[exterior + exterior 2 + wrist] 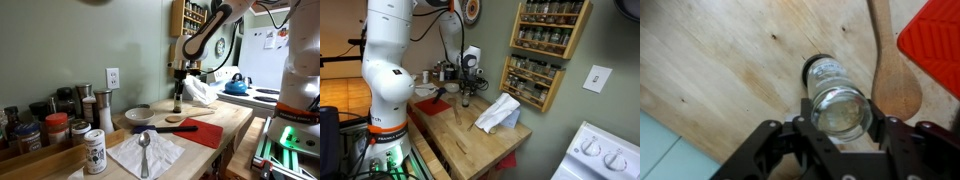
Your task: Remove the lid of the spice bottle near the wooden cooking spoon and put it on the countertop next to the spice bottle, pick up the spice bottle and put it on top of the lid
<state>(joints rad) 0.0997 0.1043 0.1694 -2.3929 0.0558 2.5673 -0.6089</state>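
In the wrist view my gripper (841,118) is shut on the spice bottle (838,105), a small glass jar held between the fingers. A dark round rim shows under the jar's base; it looks like the lid (808,67), lying on the countertop (720,70). The wooden cooking spoon (895,85) lies just beside the jar. In both exterior views the gripper (180,82) (467,86) points straight down over the bottle (178,102) (466,99), next to the spoon (176,121).
A red mat (205,132) lies by the spoon. A white shaker (95,152), a napkin with a metal spoon (146,152), grouped jars (45,130), a bowl (138,116), a white cloth (498,113) and a wall spice rack (545,45) surround the spot.
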